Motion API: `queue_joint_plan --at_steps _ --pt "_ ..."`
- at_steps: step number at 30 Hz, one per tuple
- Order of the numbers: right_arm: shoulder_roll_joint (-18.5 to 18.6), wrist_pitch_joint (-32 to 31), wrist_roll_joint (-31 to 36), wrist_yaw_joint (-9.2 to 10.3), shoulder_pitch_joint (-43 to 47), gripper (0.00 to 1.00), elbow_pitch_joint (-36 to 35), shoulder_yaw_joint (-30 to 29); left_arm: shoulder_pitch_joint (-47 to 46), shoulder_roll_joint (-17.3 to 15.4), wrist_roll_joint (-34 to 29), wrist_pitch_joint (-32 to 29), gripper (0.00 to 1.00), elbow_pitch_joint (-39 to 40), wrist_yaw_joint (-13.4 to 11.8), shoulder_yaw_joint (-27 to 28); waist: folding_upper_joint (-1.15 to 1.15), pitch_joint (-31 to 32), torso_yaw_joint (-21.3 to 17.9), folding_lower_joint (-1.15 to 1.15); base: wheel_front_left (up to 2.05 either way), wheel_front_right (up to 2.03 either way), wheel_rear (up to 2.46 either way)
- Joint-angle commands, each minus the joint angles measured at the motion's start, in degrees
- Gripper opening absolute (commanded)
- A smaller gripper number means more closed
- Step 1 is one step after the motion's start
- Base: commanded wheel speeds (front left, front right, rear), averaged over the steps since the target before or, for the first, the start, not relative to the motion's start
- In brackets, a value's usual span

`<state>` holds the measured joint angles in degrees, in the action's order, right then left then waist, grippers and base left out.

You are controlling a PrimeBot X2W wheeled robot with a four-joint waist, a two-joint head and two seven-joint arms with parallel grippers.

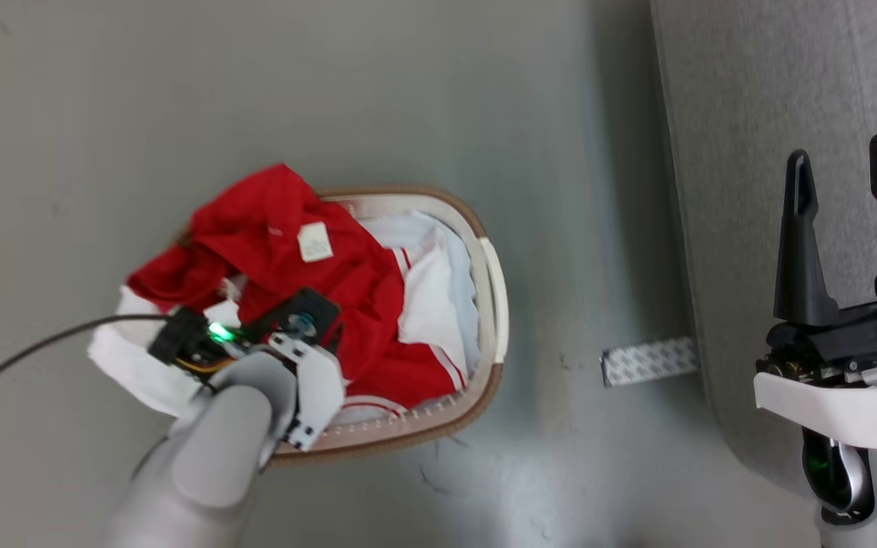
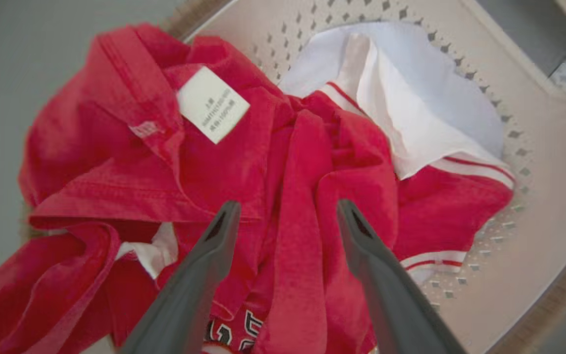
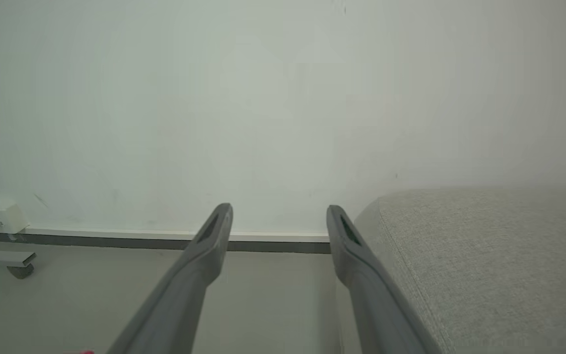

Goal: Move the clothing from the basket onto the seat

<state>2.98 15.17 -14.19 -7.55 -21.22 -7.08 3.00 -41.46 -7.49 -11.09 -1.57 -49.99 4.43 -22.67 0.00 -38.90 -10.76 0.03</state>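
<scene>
The left pincer (image 2: pixel 288 206), spread, straddles a red fold of the clothing (image 2: pixel 116 162) heaped in the basket (image 2: pixel 548 162); the tangled soft cloth could drag white pieces over the perforated plastic rim onto the floor (image 1: pixel 408 76). The right pincer (image 3: pixel 279 211), spread too, hangs beside the woven grey seat (image 3: pixel 484 255)

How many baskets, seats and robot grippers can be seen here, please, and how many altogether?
basket: 1
seat: 1
grippers: 2, the left gripper and the right gripper
Total: 4
</scene>
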Motion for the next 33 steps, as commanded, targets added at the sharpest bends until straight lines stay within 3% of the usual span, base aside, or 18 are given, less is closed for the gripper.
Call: queue_joint_plan --at_steps 1,9,10,11,18,24,25,33 --pt "-0.1 0.0 -0.8 0.12 -1.1 1.00 -0.7 0.3 -1.2 -1.0 -0.9 -0.8 1.00 -1.1 -0.5 0.1 0.00 -5.2 -3.6 -0.03 0.00 0.00 0.00" --pt "-0.1 0.0 -3.8 0.12 -2.1 1.00 -4.5 2.5 -6.4 -3.6 -1.5 -2.4 1.00 -6.0 -2.7 0.1 0.00 -10.9 -6.9 -0.03 0.00 0.00 0.00" --pt "-0.1 0.0 -4.1 0.12 -2.1 1.00 -4.6 2.5 -6.6 -3.7 -1.4 -2.2 0.80 -6.5 -2.8 0.1 0.00 -11.1 -7.4 -0.03 0.00 0.00 0.00" --pt "-0.1 0.0 -4.5 0.12 -2.0 1.00 -4.5 2.5 -6.7 -3.7 -1.3 -1.5 0.00 -6.9 -3.2 -0.1 0.00 -11.2 -7.9 -0.03 0.00 0.00 0.00" --pt "-0.1 0.0 -5.1 0.12 0.9 1.00 -2.4 0.0 -6.2 -0.3 1.0 2.9 0.00 -8.2 -4.3 0.0 0.00 -7.1 -6.4 -0.03 0.00 0.00 0.00" --pt "-0.1 0.0 -2.9 0.12 3.6 1.00 0.8 -0.8 0.1 2.6 4.1 9.2 0.00 -7.1 -2.9 -0.6 0.00 4.1 -2.0 -0.03 0.00 0.00 0.00" --pt "-0.1 0.0 -2.9 0.12 3.6 1.00 0.8 -0.8 0.1 2.6 4.1 9.2 0.00 -7.1 -2.9 -0.6 0.00 4.1 -2.0 -0.03 0.00 0.00 0.00" --pt "0.0 0.0 0.3 0.12 9.9 1.00 4.1 -2.1 11.0 4.5 10.7 13.4 0.00 -0.5 -0.6 -1.8 0.00 21.4 4.1 -0.03 0.00 0.00 0.00"
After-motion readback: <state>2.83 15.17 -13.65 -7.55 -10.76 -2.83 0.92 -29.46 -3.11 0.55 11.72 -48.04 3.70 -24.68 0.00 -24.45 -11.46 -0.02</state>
